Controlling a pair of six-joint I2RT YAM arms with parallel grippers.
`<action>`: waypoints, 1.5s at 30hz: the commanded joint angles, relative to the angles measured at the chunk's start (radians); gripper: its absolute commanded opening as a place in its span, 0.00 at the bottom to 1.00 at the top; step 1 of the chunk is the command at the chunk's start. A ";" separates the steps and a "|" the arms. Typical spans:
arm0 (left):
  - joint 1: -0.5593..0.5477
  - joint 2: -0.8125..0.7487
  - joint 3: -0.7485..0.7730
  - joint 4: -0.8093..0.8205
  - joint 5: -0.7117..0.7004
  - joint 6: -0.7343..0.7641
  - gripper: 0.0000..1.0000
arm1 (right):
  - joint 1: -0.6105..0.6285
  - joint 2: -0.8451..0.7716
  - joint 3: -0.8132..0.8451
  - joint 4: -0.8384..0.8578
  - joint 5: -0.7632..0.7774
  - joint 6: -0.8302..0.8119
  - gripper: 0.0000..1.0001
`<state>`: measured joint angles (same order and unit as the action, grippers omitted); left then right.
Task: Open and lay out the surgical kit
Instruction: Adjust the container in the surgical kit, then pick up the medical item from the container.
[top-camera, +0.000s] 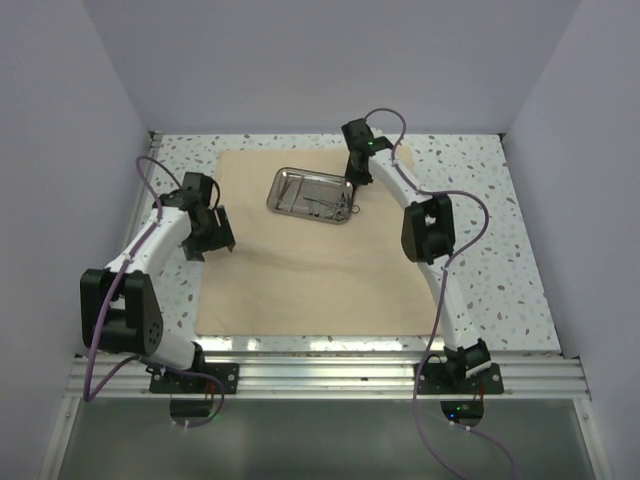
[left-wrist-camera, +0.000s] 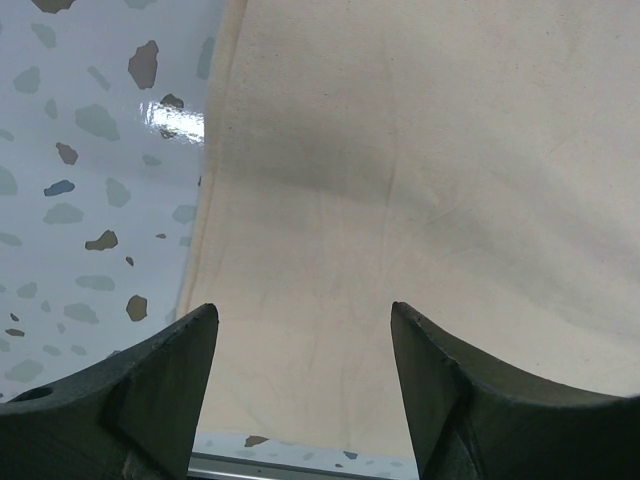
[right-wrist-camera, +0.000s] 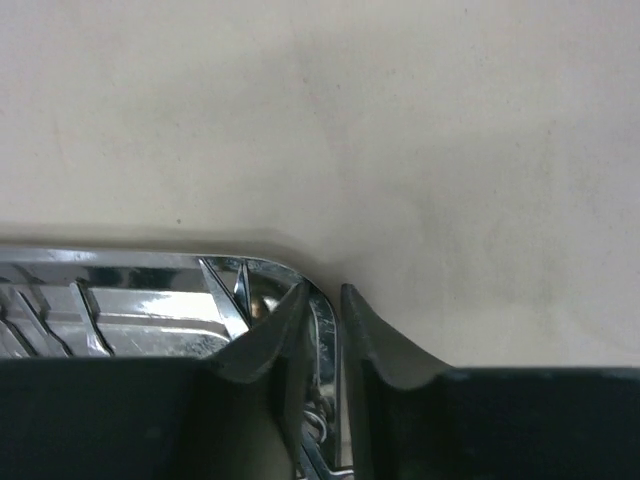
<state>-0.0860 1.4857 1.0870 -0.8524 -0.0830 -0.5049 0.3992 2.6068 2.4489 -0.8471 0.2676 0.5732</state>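
Note:
The beige cloth wrap (top-camera: 300, 270) lies spread flat on the table. On its far part rests the shiny steel tray (top-camera: 272, 198), with slim silver instruments (top-camera: 325, 203) lying inside. My right gripper (top-camera: 354, 188) is at the tray's right end. In the right wrist view its jaws (right-wrist-camera: 323, 290) are slightly open around the tray's rim (right-wrist-camera: 120, 258) at a rounded corner, one finger inside and one outside. My left gripper (top-camera: 212, 250) hovers over the cloth's left edge. In the left wrist view it (left-wrist-camera: 303, 315) stands open, with only cloth (left-wrist-camera: 400, 200) between its fingers.
The speckled white tabletop (left-wrist-camera: 90, 150) shows left of the cloth and runs around it (top-camera: 480, 200). Pale walls enclose the table on three sides. An aluminium rail (top-camera: 320, 375) holding the arm bases runs along the near edge.

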 joint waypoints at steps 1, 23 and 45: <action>0.002 0.011 0.048 -0.020 -0.015 0.005 0.74 | -0.016 0.010 0.059 0.124 0.004 0.005 0.28; -0.110 0.471 0.602 0.056 0.078 0.063 0.69 | -0.022 -0.641 -0.595 0.152 -0.001 0.017 0.91; -0.316 0.870 1.047 0.087 -0.044 -0.182 0.65 | -0.010 -1.291 -1.163 -0.058 0.114 -0.016 0.87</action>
<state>-0.3946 2.3260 2.0735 -0.7666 -0.0433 -0.6228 0.3870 1.3533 1.2999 -0.8761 0.3290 0.5713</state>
